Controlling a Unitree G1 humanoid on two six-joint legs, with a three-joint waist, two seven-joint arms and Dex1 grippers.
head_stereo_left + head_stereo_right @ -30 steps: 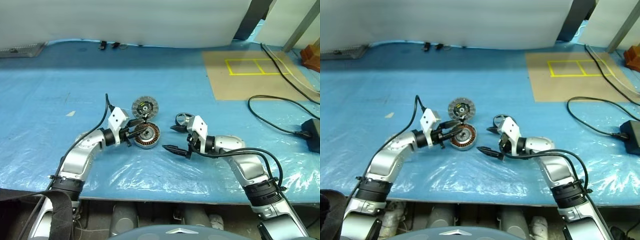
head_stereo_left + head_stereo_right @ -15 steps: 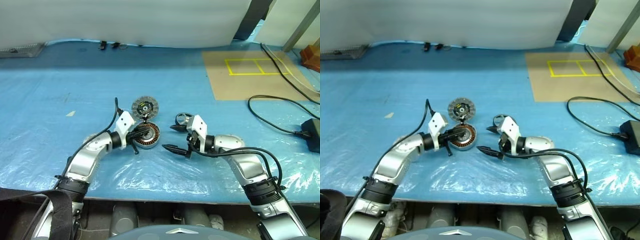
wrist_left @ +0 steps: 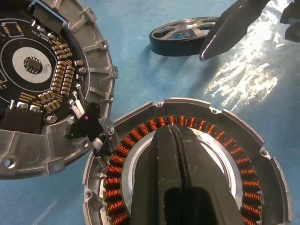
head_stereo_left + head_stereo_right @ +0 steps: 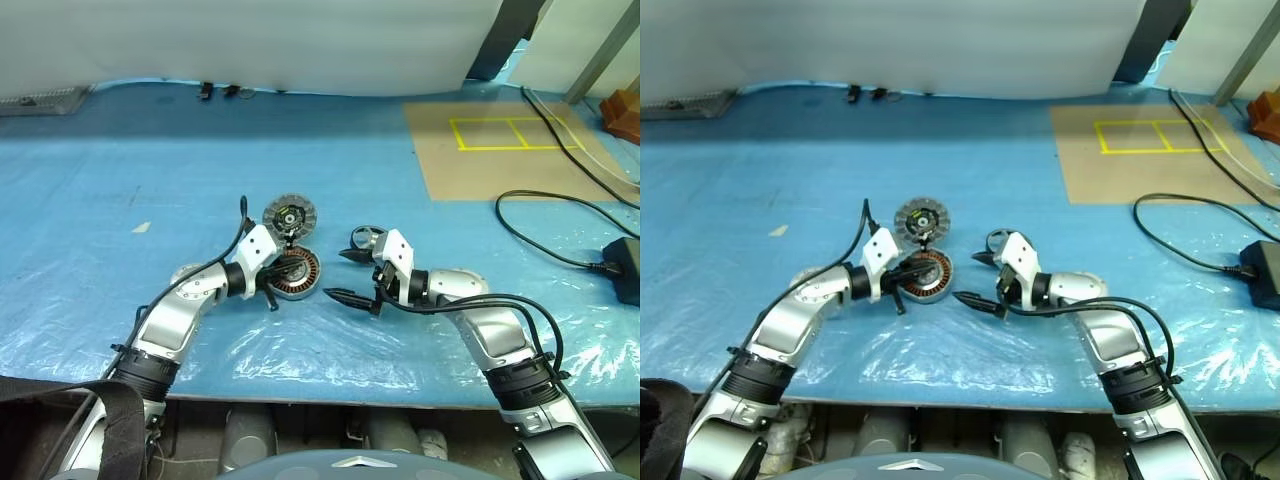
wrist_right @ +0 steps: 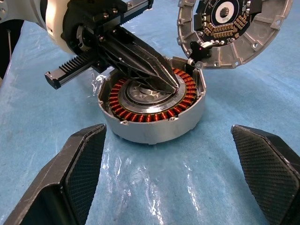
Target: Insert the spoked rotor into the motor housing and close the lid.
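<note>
One motor housing (image 4: 296, 272) sits mid-worktop, nearer the front edge, its one lid (image 4: 289, 214) flipped open behind it. One spoked rotor (image 4: 368, 238) lies just right. The left gripper (image 5: 161, 80) hangs over the housing's centre, fingers clenched empty; the right gripper (image 4: 346, 277), beside the rotor, has its fingers released.

A blue plastic sheet (image 4: 100, 230) covers the table, with a black cable (image 4: 560, 215) and yellow-taped cardboard (image 4: 500, 150).

Motor housing (image 4: 296, 272) lies open, copper windings showing; lid (image 4: 289, 214) flipped back beside it; spoked rotor (image 4: 369, 238) nearby.
</note>
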